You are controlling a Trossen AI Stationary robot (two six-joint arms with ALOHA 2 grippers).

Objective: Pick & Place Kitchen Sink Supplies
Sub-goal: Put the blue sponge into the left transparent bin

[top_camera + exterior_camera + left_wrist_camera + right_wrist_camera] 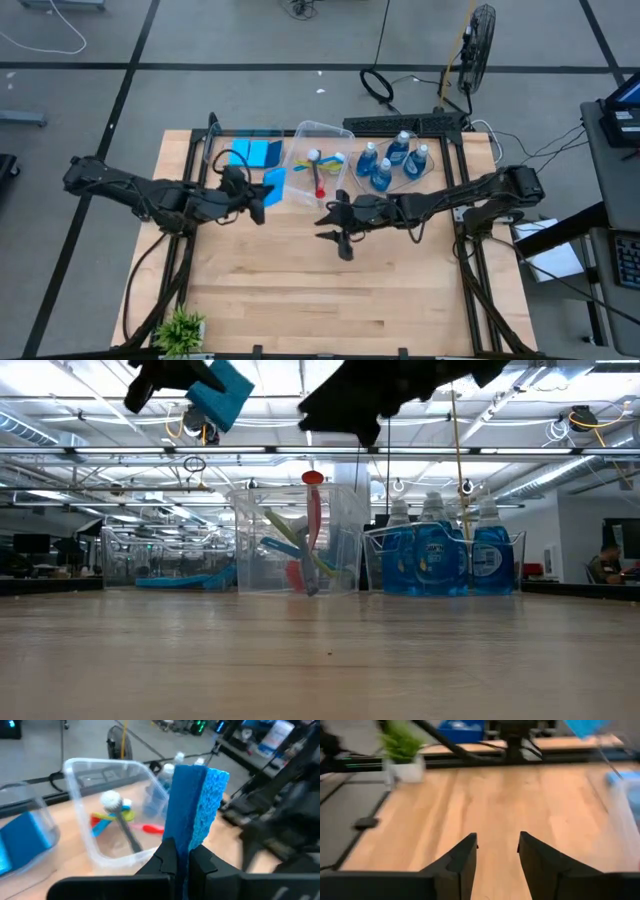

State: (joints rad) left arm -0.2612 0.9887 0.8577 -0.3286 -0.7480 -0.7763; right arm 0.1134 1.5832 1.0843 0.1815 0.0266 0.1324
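Mostly the sorting looks done, judging by how things lie now. At the far left of the row, a clear tub [222, 150] holds flat blue sponges [254, 153]; I count at least two lying in it, though the exact number is hard to tell. One more sponge [196, 805] is not yet placed: the left pincer [262, 196] is clamped shut on it, holding it on edge up off the bench [300, 290], just beside the sponge tub and the middle tub. In the left wrist view the sponge stands upright between the two dark fingers, with the middle tub beyond it.

Next along, the middle tub [318, 132] holds the long-handled brushes [320, 172]; red, yellow and blue handles and a pale brush head show there, leaning against the walls. Right of that, the third tub [432, 168] holds four bottles of blue liquid [392, 162], standing upright and close together.

Left of the bottles and nearer the front of the bench, the right pincer [340, 222] hangs over bare wood with its jaws parted and nothing between them; its wrist view shows mostly bench ahead. It sits just in front of the brush tub, well apart from the held sponge.

What seems left is setting this last sponge in with the others.
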